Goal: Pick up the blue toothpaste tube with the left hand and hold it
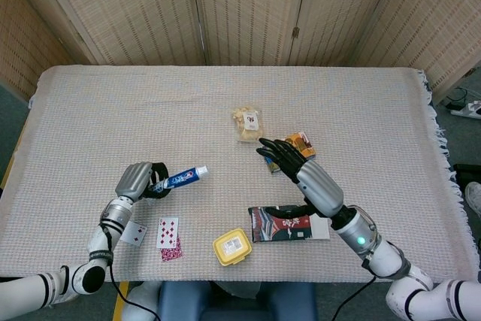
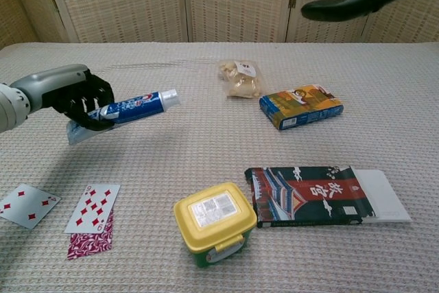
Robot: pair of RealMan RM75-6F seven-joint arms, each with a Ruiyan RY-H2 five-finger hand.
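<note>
I have the left hand (image 2: 72, 95) wrapped around the crimped end of the blue toothpaste tube (image 2: 134, 107), cap outward and clear above the table (image 1: 113, 110), while my right hand (image 1: 289, 162) hangs spread and empty, out of the way.

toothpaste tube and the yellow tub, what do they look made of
Toothpaste tube: looks like glossy soft plastic, judging by its printed blue skin and flattened crimped tail in the left hand. Yellow tub: apparently rigid smooth plastic, with a moulded lid and front clip.
</note>
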